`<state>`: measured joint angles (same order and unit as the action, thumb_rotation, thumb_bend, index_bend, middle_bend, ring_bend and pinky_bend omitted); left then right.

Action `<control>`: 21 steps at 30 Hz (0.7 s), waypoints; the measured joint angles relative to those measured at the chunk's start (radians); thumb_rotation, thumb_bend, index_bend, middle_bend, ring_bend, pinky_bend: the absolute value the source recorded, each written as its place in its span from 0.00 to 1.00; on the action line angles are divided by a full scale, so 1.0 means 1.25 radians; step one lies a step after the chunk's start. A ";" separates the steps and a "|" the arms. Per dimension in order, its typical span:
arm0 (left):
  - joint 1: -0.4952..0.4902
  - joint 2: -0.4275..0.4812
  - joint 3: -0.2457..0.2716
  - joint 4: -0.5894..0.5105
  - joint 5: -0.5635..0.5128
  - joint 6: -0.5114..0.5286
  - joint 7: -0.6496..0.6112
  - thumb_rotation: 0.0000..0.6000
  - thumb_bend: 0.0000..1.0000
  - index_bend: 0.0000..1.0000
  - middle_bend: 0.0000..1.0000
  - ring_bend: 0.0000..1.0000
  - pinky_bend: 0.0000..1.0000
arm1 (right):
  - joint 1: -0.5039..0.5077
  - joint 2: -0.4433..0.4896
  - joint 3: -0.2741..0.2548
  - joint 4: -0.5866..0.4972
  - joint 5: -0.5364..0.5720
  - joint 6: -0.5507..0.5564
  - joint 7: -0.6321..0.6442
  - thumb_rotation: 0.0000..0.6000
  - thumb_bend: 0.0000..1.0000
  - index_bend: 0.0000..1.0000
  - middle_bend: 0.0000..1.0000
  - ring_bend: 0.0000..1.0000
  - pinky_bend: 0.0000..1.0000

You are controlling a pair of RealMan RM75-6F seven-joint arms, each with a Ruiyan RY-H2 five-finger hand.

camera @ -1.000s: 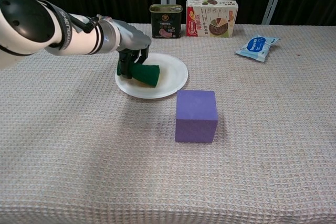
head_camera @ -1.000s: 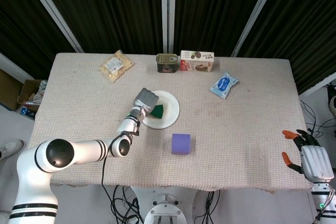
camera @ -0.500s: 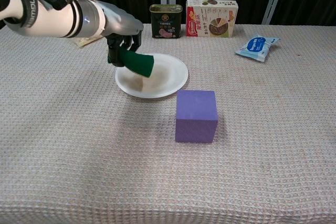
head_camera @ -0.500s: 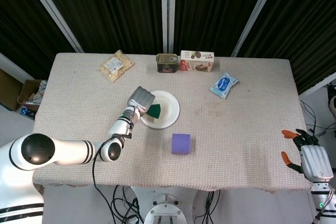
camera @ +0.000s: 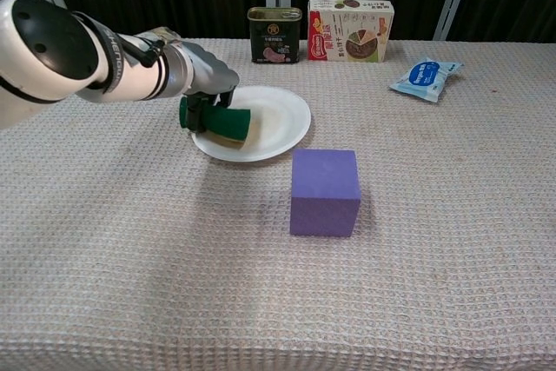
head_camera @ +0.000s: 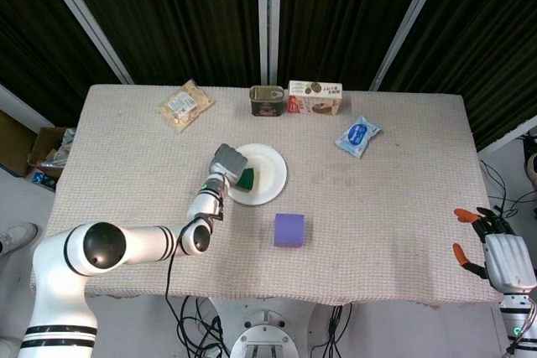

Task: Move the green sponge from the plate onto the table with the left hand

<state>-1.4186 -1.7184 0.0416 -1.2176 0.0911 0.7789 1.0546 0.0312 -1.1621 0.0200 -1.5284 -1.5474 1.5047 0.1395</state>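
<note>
The left hand point(camera: 204, 91) grips the green sponge point(camera: 221, 122) from above, its fingers wrapped around the sponge's left end. The sponge is a dark green block, tilted, over the left rim of the white plate point(camera: 282, 125). Bare tabletop point(camera: 113, 206) spreads left of and in front of the plate; a purple cube point(camera: 325, 191) stands nearer the front, to the right. The right hand point(head_camera: 499, 253) hangs off the tabletop's right edge, fingers apart, holding nothing.
</note>
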 measured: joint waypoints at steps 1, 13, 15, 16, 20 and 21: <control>0.000 0.006 -0.002 -0.008 0.003 0.005 -0.001 1.00 0.41 0.59 0.66 0.53 0.37 | 0.000 0.000 0.000 0.001 -0.001 0.001 0.001 1.00 0.26 0.25 0.31 0.16 0.25; -0.003 0.031 -0.033 -0.070 0.035 0.061 0.008 1.00 0.41 0.59 0.66 0.53 0.37 | -0.001 -0.004 0.001 0.007 0.001 0.000 0.005 1.00 0.26 0.25 0.31 0.16 0.25; -0.009 0.007 -0.029 -0.042 0.024 0.057 0.031 1.00 0.41 0.60 0.66 0.54 0.37 | -0.001 -0.003 0.001 0.007 0.004 -0.001 0.005 1.00 0.26 0.25 0.31 0.16 0.25; -0.013 -0.005 -0.027 -0.028 0.018 0.055 0.044 1.00 0.41 0.60 0.66 0.54 0.37 | -0.002 -0.003 0.002 0.008 0.004 -0.001 0.006 1.00 0.26 0.25 0.31 0.16 0.25; -0.025 -0.057 -0.012 0.037 -0.014 0.054 0.114 1.00 0.41 0.60 0.67 0.54 0.37 | -0.003 -0.003 0.002 0.011 0.006 -0.001 0.009 1.00 0.26 0.25 0.31 0.16 0.25; -0.027 -0.071 -0.009 0.054 -0.026 0.055 0.135 1.00 0.41 0.60 0.67 0.54 0.37 | -0.003 -0.004 0.002 0.012 0.006 -0.001 0.010 1.00 0.26 0.25 0.31 0.16 0.25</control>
<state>-1.4527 -1.8075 0.0298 -1.1496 0.0589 0.8475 1.2227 0.0278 -1.1668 0.0223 -1.5136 -1.5396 1.5028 0.1521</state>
